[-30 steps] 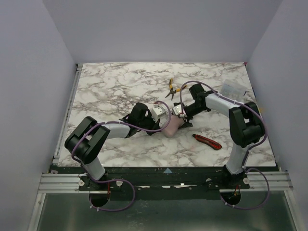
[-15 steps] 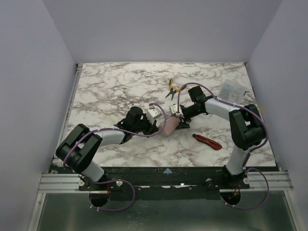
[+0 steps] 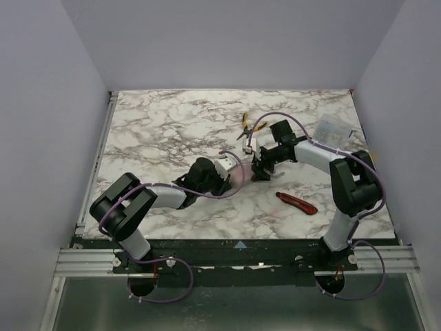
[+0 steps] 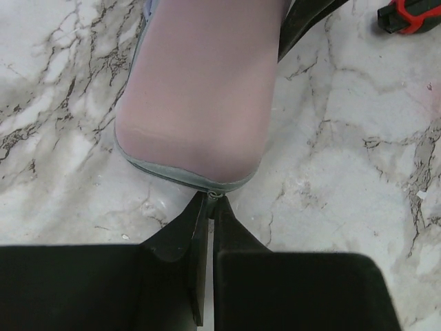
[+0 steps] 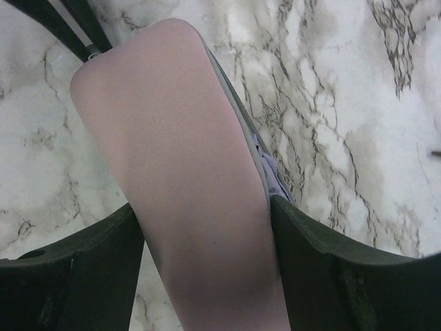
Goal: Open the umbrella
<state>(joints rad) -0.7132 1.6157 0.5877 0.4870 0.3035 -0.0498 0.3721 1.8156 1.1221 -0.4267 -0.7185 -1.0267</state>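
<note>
Your left gripper (image 4: 209,200) is pinched fully closed on the small metal zip pull (image 4: 215,195) at the rounded end of the pale pink capsule case (image 4: 200,89), which lies on the veined marble table (image 4: 358,138). You see the umbrella (image 5: 272,177) only as a sliver of crumpled lavender fabric showing through the grey zip seam; it sits inside that smooth, oblong case. Your right gripper (image 5: 207,231) straddles the case's other end, jaws wide, both black fingers pressed against its sides. Right of it lies a red-and-black utility knife (image 3: 296,203).
</note>
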